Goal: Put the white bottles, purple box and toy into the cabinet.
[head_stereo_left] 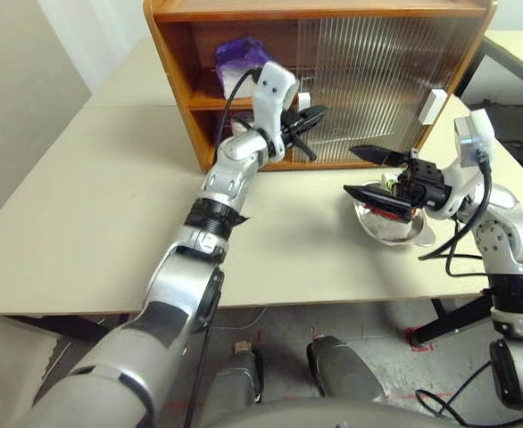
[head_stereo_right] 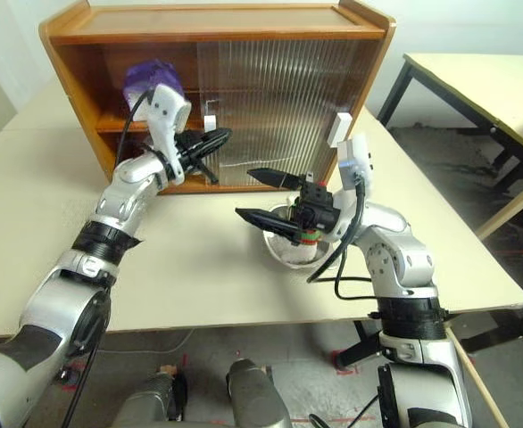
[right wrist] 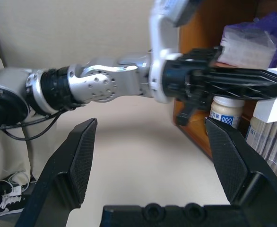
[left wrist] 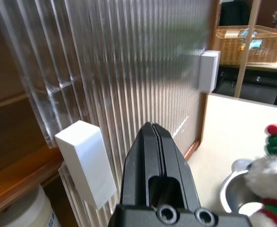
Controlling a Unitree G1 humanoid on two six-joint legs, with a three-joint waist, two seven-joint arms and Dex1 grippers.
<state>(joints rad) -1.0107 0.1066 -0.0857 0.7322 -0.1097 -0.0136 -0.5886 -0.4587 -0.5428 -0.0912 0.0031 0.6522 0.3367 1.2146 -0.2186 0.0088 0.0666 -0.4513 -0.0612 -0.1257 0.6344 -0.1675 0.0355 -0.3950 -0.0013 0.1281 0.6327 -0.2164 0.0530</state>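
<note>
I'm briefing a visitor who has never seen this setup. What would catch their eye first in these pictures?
Most striking is the cabinet, a big orange-brown piece at the table's far edge, with ribbed translucent doors and the purple box on its shelf at the open left end. The shut left gripper reaches toward a white door handle. To the right, the open right gripper hovers over a steel bowl holding the toy.

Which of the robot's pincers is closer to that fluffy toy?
The right pincer, open, hangs right over the toy in the steel bowl. The left pincer, shut, is away at the cabinet's sliding door.
</note>
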